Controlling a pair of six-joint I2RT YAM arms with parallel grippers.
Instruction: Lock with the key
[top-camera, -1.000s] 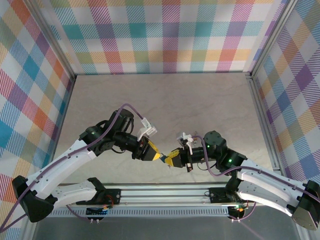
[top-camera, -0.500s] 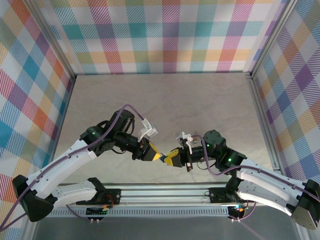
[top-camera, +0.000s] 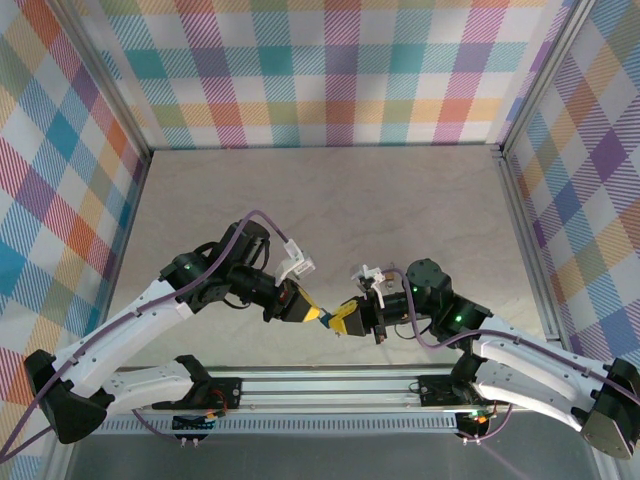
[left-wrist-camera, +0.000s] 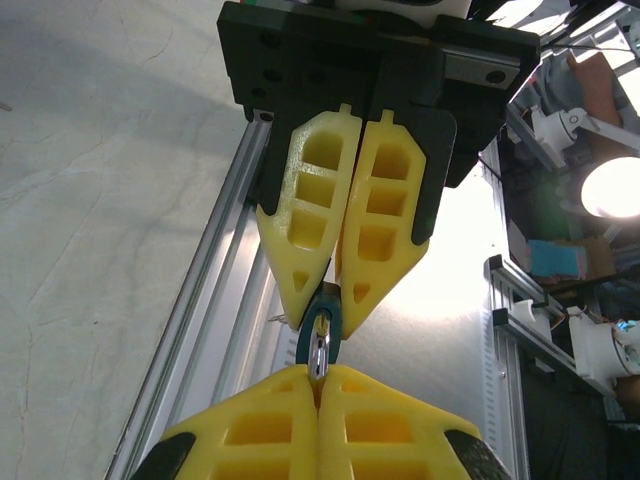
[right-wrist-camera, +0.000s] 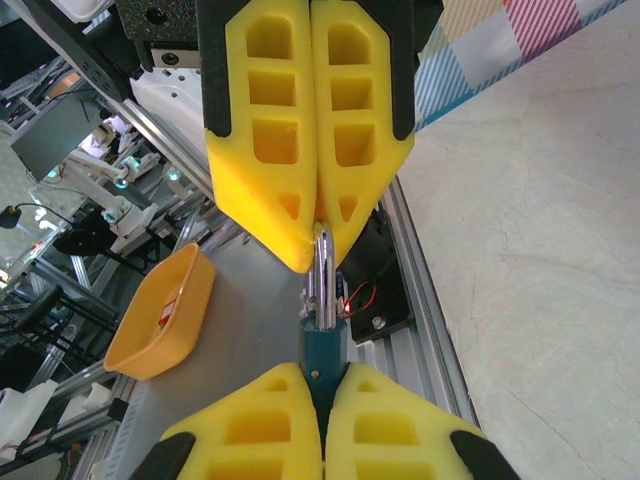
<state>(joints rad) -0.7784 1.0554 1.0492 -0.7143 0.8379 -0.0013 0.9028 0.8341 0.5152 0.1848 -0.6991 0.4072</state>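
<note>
Where the two claws meet nose to nose, the task's thing is found: a small teal piece (right-wrist-camera: 322, 350) with a bright metal shank (right-wrist-camera: 322, 280) running straight out of it. Whether the shank is the key's blade or a shackle cannot be told. Lock and key are judged to be joined already. The assembly is held in the air over the near edge of the table (top-camera: 330, 200), just ahead of the aluminium rail (top-camera: 330, 385), and is not rested on anything.

The teal piece is clamped at the tips of the right gripper (right-wrist-camera: 322, 372), whose yellow pads are pressed together around it. The shank is pinched by the left gripper (right-wrist-camera: 318, 238), whose jaws are drawn together with only the metal between them.

Relation noted for the coming move: the long axis of the assembly is laid along the line joining the two grippers, nearly left to right in the overhead view. The thing thus lies dead ahead of each claw, on that claw's own roll axis. Neither arm is nearer, since each is in contact with one end.

The next step is judged to be the opening of the right gripper, with the thing kept in the left one. Slip of the thin shank in the soft pads is flagged as the likely fault.

Further out, an orange bin (right-wrist-camera: 160, 310) is seen beyond the rail, and plaid walls (top-camera: 330, 70) are seen around the table.
</note>
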